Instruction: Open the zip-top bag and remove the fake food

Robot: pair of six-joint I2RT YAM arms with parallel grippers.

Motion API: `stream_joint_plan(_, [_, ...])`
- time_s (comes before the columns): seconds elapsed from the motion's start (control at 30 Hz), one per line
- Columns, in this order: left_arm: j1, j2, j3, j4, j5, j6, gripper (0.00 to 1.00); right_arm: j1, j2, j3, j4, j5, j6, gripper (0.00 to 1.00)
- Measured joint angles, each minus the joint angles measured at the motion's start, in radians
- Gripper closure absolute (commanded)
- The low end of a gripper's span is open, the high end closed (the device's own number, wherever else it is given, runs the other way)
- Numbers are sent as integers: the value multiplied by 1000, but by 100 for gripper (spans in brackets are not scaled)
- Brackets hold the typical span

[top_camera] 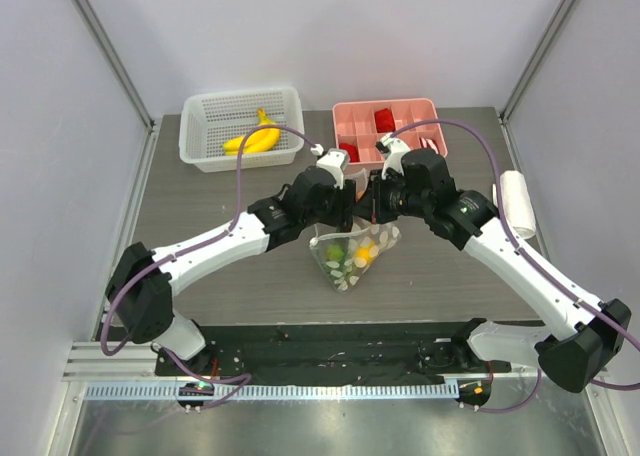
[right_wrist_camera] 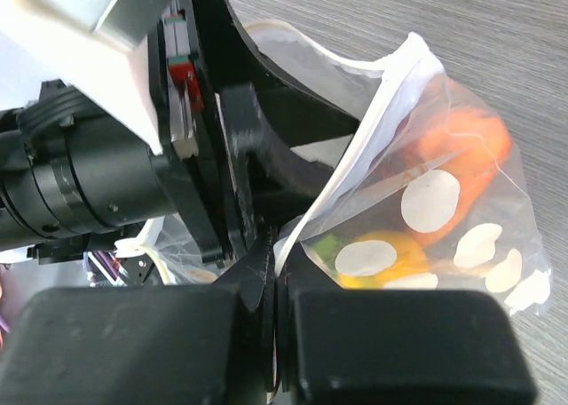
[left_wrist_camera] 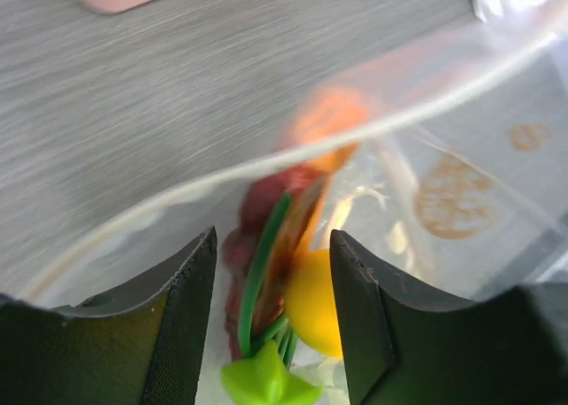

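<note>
the right gripper (right_wrist_camera: 275,312) pinches the zip-top bag (right_wrist_camera: 461,138) by its rim, mid-desk. the left gripper (left_wrist_camera: 272,309) gapes, fingers wide, at the mouth. opened, i judge; the fake food (left_wrist_camera: 312,304) is inside, not yet out.

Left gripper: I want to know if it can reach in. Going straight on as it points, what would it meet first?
Probably the toy food inside the open bag: the green piece and yellow piece lie between its open fingers. Depth is unclear.

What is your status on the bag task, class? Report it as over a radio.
Right gripper shut on zip-top bag rim, mouth open. Left gripper open at the mouth, fake food inside. Nothing seen blocking.
</note>
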State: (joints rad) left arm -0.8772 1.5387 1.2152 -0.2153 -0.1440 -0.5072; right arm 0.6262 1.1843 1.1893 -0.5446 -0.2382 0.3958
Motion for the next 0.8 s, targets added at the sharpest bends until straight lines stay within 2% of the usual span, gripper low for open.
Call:
stream_joint_plan(0.17, [21, -1, -63, 131, 142, 46, 52, -1, 1, 0, -8, -5, 0, 99])
stream_joint_plan(0.47, [47, 85, -35, 205, 294, 75, 58, -19, 8, 0, -28, 31, -4, 99])
stream_joint_plan(0.57, [49, 117, -27, 237, 332, 76, 76, -26, 9, 0, -42, 53, -7, 99])
stream_joint_plan(0.6, [50, 124, -27, 247, 342, 74, 88, -26, 9, 0, -44, 60, -9, 99])
stream_joint_plan(0.67, [56, 137, -28, 264, 354, 71, 99, -23, 9, 0, -43, 48, -7, 99])
stream_joint_plan(0.8, [71, 140, -44, 281, 361, 70, 100, -6, 6, 0, -33, 40, -11, 99])
